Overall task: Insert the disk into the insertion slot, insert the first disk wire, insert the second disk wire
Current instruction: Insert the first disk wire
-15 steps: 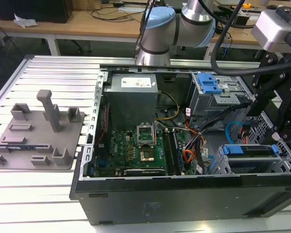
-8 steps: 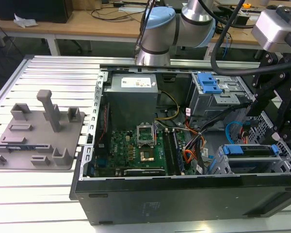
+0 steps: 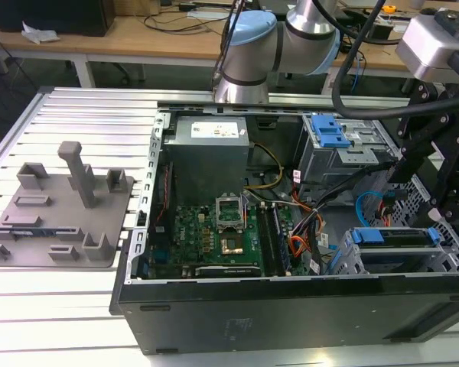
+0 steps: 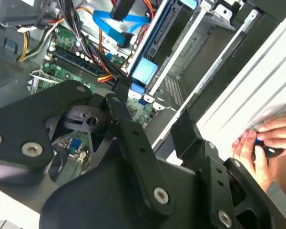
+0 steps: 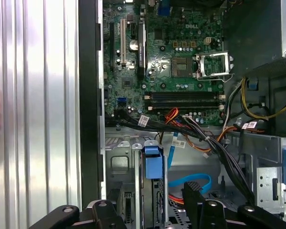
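- the disk (image 3: 394, 236) lies in the insertion slot (image 3: 350, 258), at the corner of the computer case (image 3: 291, 313) towards the exterior view's right, with its blue carrier showing along the cage top.
- the gripper (image 4: 148, 107) hangs above that cage, jaws spread wide, nothing between them.
- a blue flat cable (image 5: 193, 182) curls beside the cage, near the motherboard (image 3: 214, 237).
- a hand (image 4: 267, 143) rests on the ribbed table (image 3: 69, 290) outside the case.

The disk (image 3: 367, 235) lay hidden in the insertion slot (image 3: 350, 264) apart from its blue carrier rim; a hand (image 4: 264, 143), cut off by the frame edge in the second wrist view, held a dark object (image 4: 269, 151) too blurred to identify
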### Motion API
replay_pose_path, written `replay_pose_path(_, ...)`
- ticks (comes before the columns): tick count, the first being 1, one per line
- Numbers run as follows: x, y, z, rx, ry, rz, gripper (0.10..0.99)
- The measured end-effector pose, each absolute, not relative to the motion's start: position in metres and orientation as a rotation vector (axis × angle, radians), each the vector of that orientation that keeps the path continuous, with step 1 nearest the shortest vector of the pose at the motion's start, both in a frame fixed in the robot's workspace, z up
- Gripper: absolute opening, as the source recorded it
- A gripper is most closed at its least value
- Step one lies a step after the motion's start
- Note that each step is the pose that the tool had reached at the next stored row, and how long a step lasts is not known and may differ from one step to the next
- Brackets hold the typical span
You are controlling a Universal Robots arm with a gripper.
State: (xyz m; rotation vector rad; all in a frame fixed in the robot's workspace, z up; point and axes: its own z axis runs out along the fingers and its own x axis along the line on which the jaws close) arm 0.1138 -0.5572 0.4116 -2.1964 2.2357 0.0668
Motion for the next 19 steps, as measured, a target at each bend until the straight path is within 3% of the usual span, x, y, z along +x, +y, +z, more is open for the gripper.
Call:
replay_pose_path(3, 0.112, -0.554, 0.411, -2.185, 2.265, -0.012, 0.624)
replay_pose_path(14, 0.112, -0.552, 0.404, -2.062, 2.365, -0.035, 0.624)
replay_pose_path(19, 0.112, -0.536, 0.404, -2.098, 2.395, -0.124, 0.624)
